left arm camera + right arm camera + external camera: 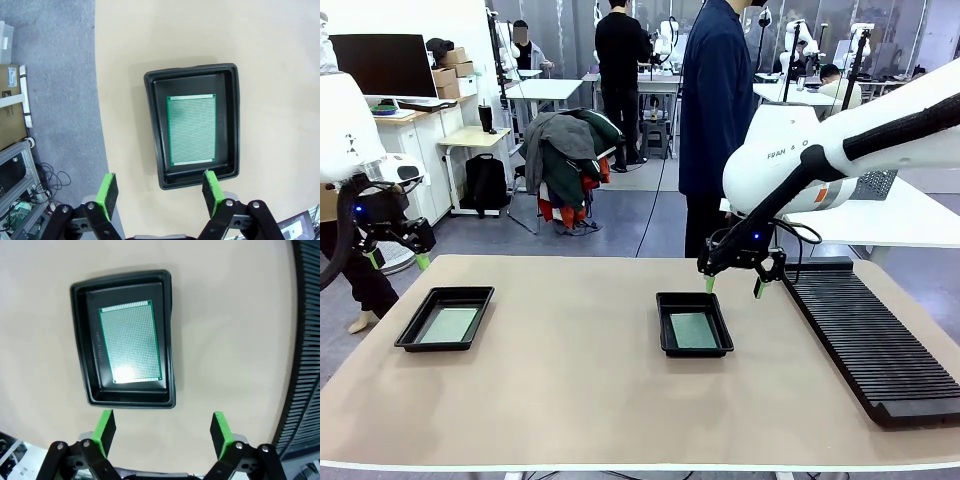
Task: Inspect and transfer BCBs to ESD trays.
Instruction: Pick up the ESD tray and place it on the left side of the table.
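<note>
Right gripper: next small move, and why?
Probably lift clear and retreat. The right gripper is open and empty above the table, between the middle tray and the rack; a board already lies flat in that tray.

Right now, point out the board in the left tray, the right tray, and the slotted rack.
Left tray's board [191, 129], left wrist view, middle of its face.
Right tray [665, 327], front view, left rim.
Slotted rack [875, 345], front view, ribbed top.

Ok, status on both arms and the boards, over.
Left gripper open, empty. Right gripper open, empty. One BCB in each ESD tray. Nothing in the way.
</note>
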`<state>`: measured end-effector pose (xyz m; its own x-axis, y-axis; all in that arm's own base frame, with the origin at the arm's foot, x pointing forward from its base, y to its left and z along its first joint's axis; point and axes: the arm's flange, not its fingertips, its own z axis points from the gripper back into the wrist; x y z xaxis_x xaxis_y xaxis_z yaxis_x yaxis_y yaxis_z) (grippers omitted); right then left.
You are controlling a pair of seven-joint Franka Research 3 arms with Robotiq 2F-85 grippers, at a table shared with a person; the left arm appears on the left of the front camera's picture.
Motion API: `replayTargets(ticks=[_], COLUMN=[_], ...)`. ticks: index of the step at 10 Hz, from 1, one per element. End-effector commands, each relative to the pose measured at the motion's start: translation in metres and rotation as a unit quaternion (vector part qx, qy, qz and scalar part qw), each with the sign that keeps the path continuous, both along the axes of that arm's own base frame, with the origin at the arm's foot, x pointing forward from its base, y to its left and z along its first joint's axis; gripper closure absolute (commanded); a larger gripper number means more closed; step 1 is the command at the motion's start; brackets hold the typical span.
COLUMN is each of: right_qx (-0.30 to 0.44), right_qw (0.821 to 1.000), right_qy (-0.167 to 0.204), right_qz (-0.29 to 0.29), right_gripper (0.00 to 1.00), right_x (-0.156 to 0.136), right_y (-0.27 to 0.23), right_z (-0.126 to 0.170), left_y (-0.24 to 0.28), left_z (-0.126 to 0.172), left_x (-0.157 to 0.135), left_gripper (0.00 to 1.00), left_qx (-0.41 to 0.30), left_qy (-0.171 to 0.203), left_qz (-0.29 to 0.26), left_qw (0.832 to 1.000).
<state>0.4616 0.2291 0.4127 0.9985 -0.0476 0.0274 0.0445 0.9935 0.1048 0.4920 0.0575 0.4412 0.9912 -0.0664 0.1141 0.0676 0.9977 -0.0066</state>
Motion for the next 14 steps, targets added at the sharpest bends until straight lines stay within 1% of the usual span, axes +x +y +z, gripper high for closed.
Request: replayTargets(ticks=[1, 2, 4, 5, 6, 7, 8, 9, 10, 11, 12, 14], right_qx=[0.079, 0.114, 0.161, 0.189, 0.195, 0.203, 0.208, 0.190, 0.190, 0.190, 0.190, 0.190], right_qw=[0.996, 0.993, 0.986, 0.980, 0.978, 0.975, 0.974, 0.980, 0.980, 0.980, 0.980, 0.980], right_qy=[0.029, 0.038, 0.046, 0.058, 0.064, 0.078, 0.075, 0.060, 0.060, 0.060, 0.060, 0.060], right_qz=[-0.006, -0.013, -0.005, 0.016, 0.023, 0.044, 0.048, 0.023, 0.023, 0.023, 0.023, 0.023], right_gripper=[0.00, 0.00, 0.00, 0.00, 0.00, 0.00, 0.00, 0.00, 0.00, 0.00, 0.00, 0.00], right_x=[-0.012, -0.013, -0.015, -0.015, -0.012, -0.011, -0.010, -0.017, -0.017, -0.017, -0.017, -0.017], right_y=[-0.043, -0.071, -0.124, -0.149, -0.168, -0.183, -0.197, -0.180, -0.180, -0.180, -0.180, -0.180], right_z=[0.021, 0.032, 0.045, 0.046, 0.043, 0.038, 0.034, 0.046, 0.046, 0.046, 0.046, 0.046], left_y=[-0.037, -0.060, -0.116, -0.162, -0.213, -0.264, -0.309, -0.352, -0.393, -0.421, -0.444, -0.482], left_z=[0.017, 0.025, 0.037, 0.036, 0.034, 0.034, 0.037, 0.034, 0.026, 0.018, 0.010, -0.012], left_x=[-0.022, -0.034, -0.057, -0.066, -0.072, -0.079, -0.084, -0.088, -0.087, -0.086, -0.080, -0.066], left_gripper=[0.10, 0.10, 0.10, 0.10, 0.10, 0.10, 0.10, 0.10, 0.10, 0.10, 0.10, 0.10], left_qx=[-0.024, -0.029, -0.029, -0.041, -0.057, -0.053, -0.047, -0.033, -0.026, -0.022, -0.022, -0.016], left_qy=[-0.005, -0.003, 0.017, 0.030, 0.042, 0.038, 0.028, 0.020, 0.027, 0.019, 0.003, 0.002], left_qz=[-0.009, -0.010, 0.009, 0.015, 0.017, 0.014, 0.008, 0.005, 0.005, 0.008, -0.001, -0.004], left_qw=[1.000, 1.000, 0.999, 0.999, 0.997, 0.998, 0.998, 0.999, 0.999, 1.000, 1.000, 1.000])
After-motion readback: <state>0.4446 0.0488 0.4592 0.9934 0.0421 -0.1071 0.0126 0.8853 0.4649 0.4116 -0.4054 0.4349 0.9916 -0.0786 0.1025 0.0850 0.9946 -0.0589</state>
